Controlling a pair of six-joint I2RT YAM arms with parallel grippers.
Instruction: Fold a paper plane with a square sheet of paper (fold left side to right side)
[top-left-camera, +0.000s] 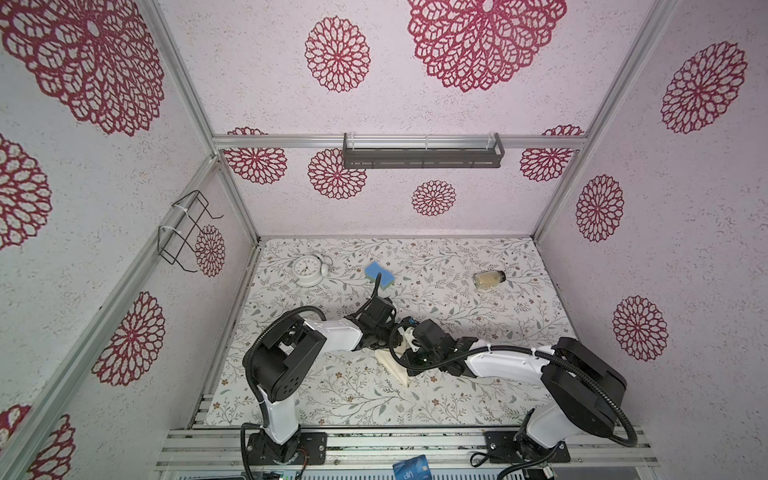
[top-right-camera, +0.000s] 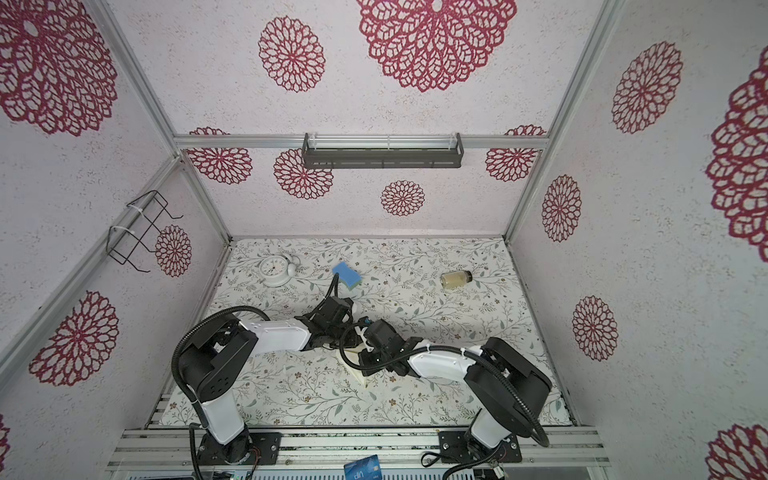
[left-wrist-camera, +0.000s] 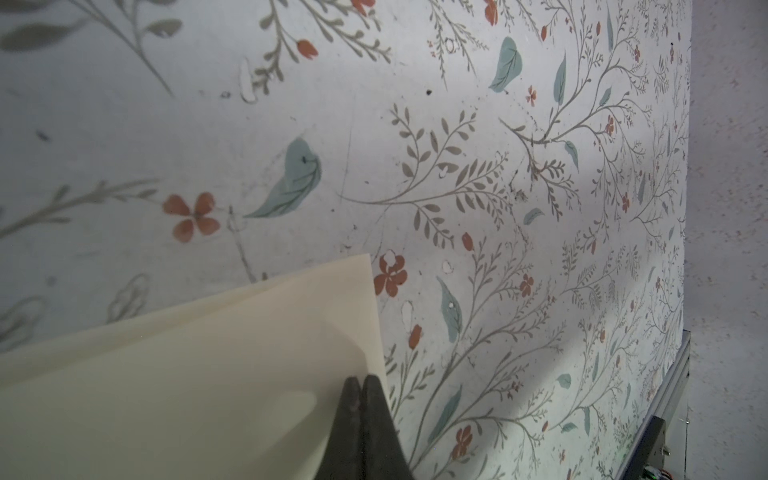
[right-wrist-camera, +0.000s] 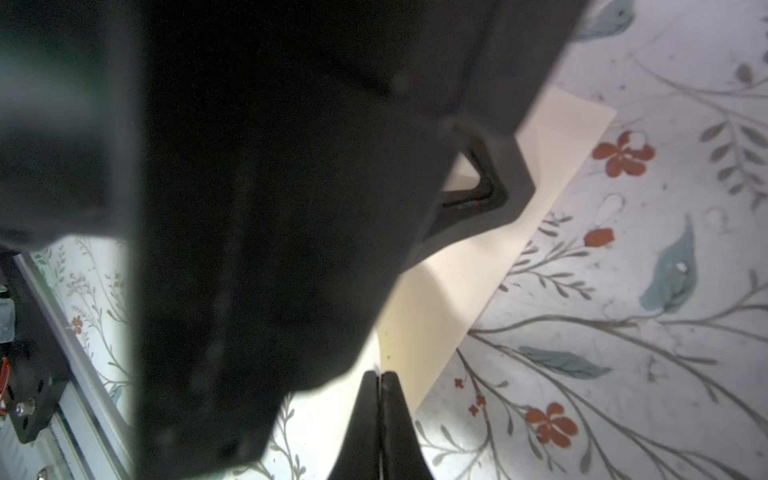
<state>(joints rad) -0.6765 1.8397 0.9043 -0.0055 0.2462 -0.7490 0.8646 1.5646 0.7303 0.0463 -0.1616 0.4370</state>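
The part-folded paper (top-left-camera: 394, 366) lies on the tabletop (top-left-camera: 332, 399) just below the centre of both top views. The left claw (left-wrist-camera: 363, 384) and right claw (right-wrist-camera: 380, 378) are clenched, apparently pinching its edges. The paper is light, limp and easily creased, so grip near corners and move gently.

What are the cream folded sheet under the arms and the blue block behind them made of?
Cream folded sheet: thin matt paper, judging by its crisp edges and curling layers. Blue block: probably foam sponge, matt look with a paler layer underneath.
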